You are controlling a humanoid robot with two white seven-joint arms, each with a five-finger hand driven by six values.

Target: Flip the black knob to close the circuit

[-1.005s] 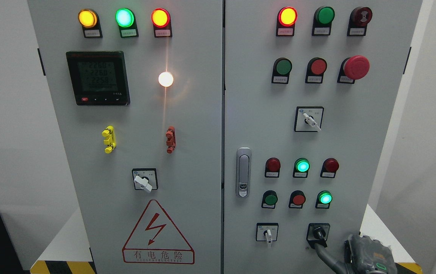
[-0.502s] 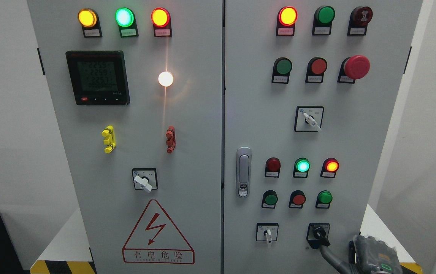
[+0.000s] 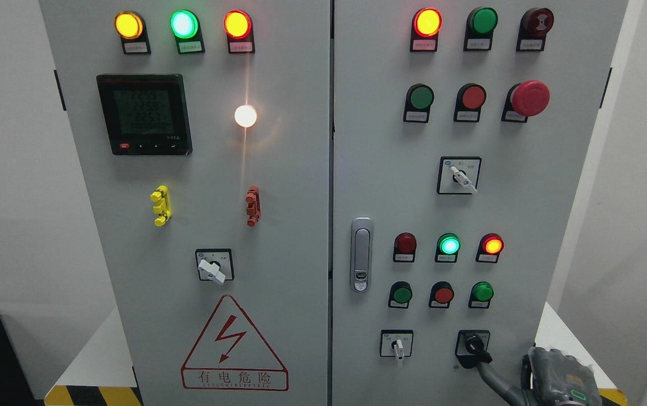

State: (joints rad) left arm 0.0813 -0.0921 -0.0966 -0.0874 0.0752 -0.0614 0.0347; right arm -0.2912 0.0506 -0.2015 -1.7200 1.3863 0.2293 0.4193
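The black knob (image 3: 474,348) sits near the lower right corner of the cabinet's right door (image 3: 391,169), its handle tilted down toward the right. The right hand (image 3: 554,376) shows at the bottom edge just right of that door – one grey finger (image 3: 492,376) reaches up to the knob's lower end, touching it or very nearly; the rest of the hand is cut off, so I cannot tell its state. Above the knob, a red lamp (image 3: 492,245) and a green lamp (image 3: 449,245) glow.
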